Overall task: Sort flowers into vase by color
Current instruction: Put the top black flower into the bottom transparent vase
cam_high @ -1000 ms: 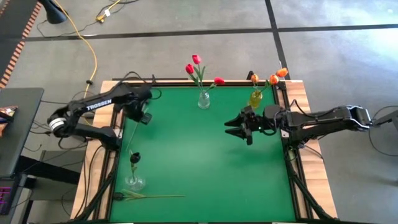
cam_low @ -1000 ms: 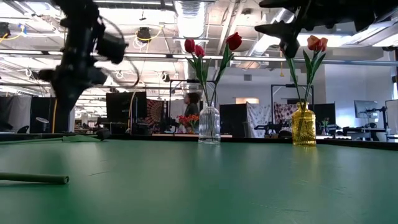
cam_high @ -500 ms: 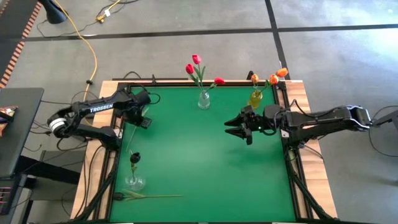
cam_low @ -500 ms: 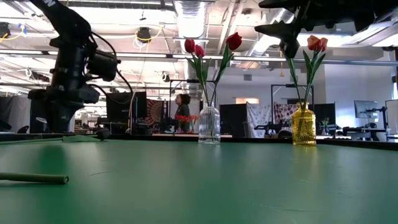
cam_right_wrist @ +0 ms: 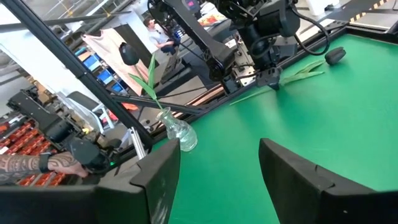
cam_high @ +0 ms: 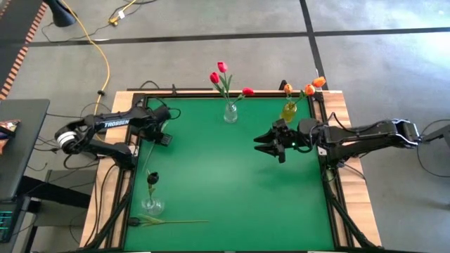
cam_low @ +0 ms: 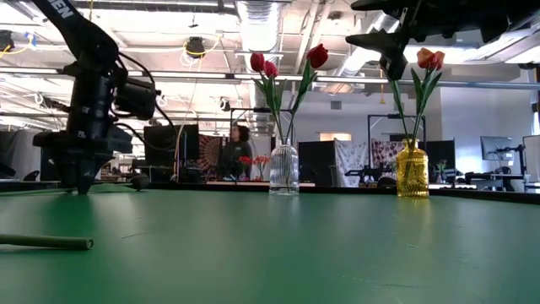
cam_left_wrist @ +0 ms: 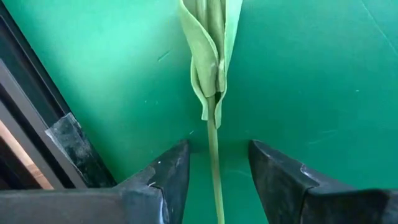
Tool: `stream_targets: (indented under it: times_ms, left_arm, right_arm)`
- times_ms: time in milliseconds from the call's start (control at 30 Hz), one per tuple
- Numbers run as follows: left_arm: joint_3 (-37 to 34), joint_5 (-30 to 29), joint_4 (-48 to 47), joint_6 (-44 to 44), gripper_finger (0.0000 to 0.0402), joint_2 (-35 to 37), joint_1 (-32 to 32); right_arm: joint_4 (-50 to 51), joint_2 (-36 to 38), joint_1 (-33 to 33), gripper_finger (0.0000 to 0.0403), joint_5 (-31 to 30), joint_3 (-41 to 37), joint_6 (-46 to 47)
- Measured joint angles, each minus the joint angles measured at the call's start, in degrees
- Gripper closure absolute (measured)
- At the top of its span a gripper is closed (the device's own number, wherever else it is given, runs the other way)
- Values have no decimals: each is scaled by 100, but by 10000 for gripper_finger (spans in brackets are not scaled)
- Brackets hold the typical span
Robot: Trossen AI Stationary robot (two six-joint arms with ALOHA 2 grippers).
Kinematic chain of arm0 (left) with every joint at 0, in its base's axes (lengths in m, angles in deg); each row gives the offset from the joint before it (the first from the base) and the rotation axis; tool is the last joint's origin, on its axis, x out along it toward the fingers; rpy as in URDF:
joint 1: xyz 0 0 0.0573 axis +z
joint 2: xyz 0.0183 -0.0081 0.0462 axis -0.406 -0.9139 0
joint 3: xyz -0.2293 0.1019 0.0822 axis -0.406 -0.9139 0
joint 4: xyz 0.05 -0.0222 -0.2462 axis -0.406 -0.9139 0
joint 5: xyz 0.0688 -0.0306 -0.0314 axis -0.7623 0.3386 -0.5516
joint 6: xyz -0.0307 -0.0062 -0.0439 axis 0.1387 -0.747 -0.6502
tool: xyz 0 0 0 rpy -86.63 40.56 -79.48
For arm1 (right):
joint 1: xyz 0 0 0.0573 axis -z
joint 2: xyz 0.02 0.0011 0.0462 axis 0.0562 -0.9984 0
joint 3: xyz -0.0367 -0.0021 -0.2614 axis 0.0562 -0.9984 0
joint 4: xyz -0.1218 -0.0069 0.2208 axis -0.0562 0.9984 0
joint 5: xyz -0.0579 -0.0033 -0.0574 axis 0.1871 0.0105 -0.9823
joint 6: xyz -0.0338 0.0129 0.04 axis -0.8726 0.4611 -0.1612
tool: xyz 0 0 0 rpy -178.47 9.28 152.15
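Green tabletop [cam_high: 232, 176], wood-framed. Left hand [cam_left_wrist: 214, 168]: lowered to the tabletop surface near the far left corner, fingers parted, one either side of a thin green stem [cam_left_wrist: 213, 162] lying flat on the tabletop; fingers not closed on the stem, leaves [cam_left_wrist: 210, 50] lying just ahead of them. Same flower seen from the right wrist view as a stem with a dark bud [cam_right_wrist: 334, 55] lying at the left hand. Right hand [cam_high: 264, 143]: raised above the tabletop toward the far right, fingers spread wide, holding nothing. Clear glass vase [cam_high: 230, 112]: at the middle of the far edge, upright, holding three red tulips [cam_high: 222, 67]. Yellow glass vase [cam_high: 289, 111]: near the far right corner, upright, holding orange tulips [cam_high: 309, 89]. Second clear glass vase [cam_high: 152, 204]: near the left edge toward the near left corner, upright, holding one dark-headed tulip [cam_high: 152, 178]. Loose flower [cam_high: 169, 222]: lying flat along the near edge beside that vase, stem pointing toward the middle of the near edge; bud colour cannot be told. Stem end [cam_low: 51, 242] of the loose flower visible in the low view, resting on the tabletop. Background: open workroom beyond the far edge with a person [cam_low: 240, 152] standing well behind the tabletop.
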Motion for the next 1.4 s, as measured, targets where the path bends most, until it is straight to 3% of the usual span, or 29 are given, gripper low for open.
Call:
stream_targets:
  times_ms: [200,467,667,933,1200,1400]
  left_arm:
    - [-1,-31,16,49,264,-61,0]
    - [-15,-174,74,-36,390,-8,0]
    - [-40,-212,163,-111,400,596,13]
    - [391,60,253,-183,401,2213,7]
    - [944,943,1978,-60,401,3786,0]
    - [1051,1908,3780,-166,401,4388,-1]
  right_arm:
    - [-8,-2,0,158,0,0,45]
    - [-32,-2,-15,158,0,0,158]
    - [-30,-2,-13,158,2,0,166]
    - [-30,-2,42,158,4,0,164]
    - [-45,-2,130,158,-212,0,152]
    - [-205,-2,234,158,-238,0,155]
